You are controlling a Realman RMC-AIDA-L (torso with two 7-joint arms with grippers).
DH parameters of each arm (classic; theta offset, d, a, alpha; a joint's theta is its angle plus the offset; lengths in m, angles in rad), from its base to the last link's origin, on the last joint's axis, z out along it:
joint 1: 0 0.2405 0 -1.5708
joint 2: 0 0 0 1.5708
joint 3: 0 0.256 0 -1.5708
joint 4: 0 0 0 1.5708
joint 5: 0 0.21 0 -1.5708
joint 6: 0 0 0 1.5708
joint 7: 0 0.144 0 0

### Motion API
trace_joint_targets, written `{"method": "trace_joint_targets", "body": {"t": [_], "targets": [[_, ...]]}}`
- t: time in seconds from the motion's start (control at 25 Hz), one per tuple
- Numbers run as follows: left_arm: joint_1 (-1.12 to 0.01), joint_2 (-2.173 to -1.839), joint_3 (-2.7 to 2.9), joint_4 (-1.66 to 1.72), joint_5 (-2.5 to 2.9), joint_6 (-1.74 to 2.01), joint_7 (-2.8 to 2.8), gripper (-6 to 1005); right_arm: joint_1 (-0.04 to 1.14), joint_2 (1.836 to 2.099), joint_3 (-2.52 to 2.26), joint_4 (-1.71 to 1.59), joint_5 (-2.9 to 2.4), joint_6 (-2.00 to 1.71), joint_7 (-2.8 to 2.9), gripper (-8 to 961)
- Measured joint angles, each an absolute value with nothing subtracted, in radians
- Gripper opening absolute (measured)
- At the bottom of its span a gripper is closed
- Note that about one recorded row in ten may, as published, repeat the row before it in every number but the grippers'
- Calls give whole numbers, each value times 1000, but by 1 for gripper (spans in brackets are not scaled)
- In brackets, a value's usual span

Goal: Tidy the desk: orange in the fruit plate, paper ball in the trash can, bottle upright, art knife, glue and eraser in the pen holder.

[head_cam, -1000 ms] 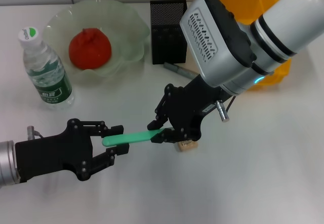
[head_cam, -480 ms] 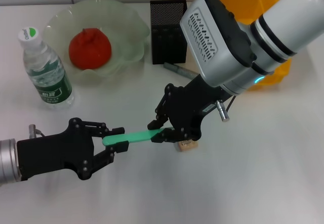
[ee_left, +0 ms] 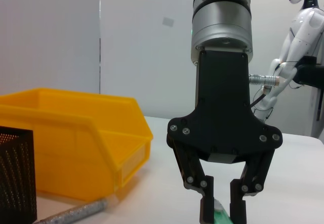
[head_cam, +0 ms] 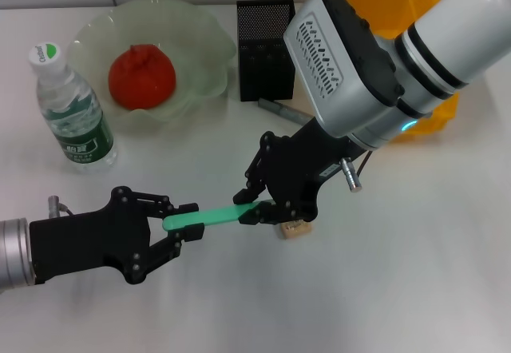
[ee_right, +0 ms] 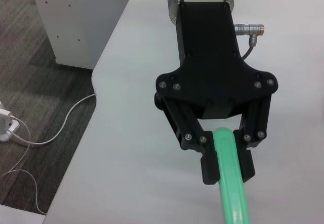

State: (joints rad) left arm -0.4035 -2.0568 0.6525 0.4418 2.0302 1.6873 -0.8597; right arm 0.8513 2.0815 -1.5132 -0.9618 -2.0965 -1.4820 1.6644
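Both hands grip one slim green tool, most likely the art knife (head_cam: pixel 214 215), and hold it level just above the desk (head_cam: pixel 415 289). The left hand (head_cam: pixel 182 224) pinches one end between its nearly closed fingers; the right wrist view shows the green bar seated between them. The right hand (head_cam: pixel 257 211) is clamped on the other end, fingers close together, as the left wrist view confirms. This looks like a handover in mid-air, though which hand is meant to end up with it is not clear.

The eraser (head_cam: pixel 293 230) lies on the desk under the right hand, several centimetres below its fingers. A grey stick, probably the glue (head_cam: pixel 283 111), lies beside the pen holder (head_cam: pixel 266 49). The orange (head_cam: pixel 141 76) already sits in the fruit plate (head_cam: pixel 204 33), the bottle (head_cam: pixel 70 112) stands upright, and the trash can (head_cam: pixel 391 1) is behind the right arm.

The risks: if both hands pull while clamped, the knife could twist or slip; if one lets go before the other has a firm hold, it drops. A low right hand could also knock the eraser away.
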Motion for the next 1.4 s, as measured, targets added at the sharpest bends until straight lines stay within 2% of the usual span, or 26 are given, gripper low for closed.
{"method": "trace_joint_targets", "body": {"t": [0.64, 0.84, 1.04, 1.4], "targets": [[-405, -2053, 646, 442, 2026, 1687, -866, 199, 853, 2082, -1512, -962, -2100, -1466, 1671, 208], [-405, -2051, 646, 442, 2024, 1687, -868, 200, 849, 2083, -1512, -967, -2100, -1460, 1672, 414], [-405, -2050, 646, 442, 2023, 1687, -869, 200, 838, 2083, -1498, -979, -2095, -1459, 1672, 533], [-398, -2037, 638, 443, 2020, 1687, -882, 202, 761, 2085, -1450, -1082, -2074, -1457, 1665, 531]]}}
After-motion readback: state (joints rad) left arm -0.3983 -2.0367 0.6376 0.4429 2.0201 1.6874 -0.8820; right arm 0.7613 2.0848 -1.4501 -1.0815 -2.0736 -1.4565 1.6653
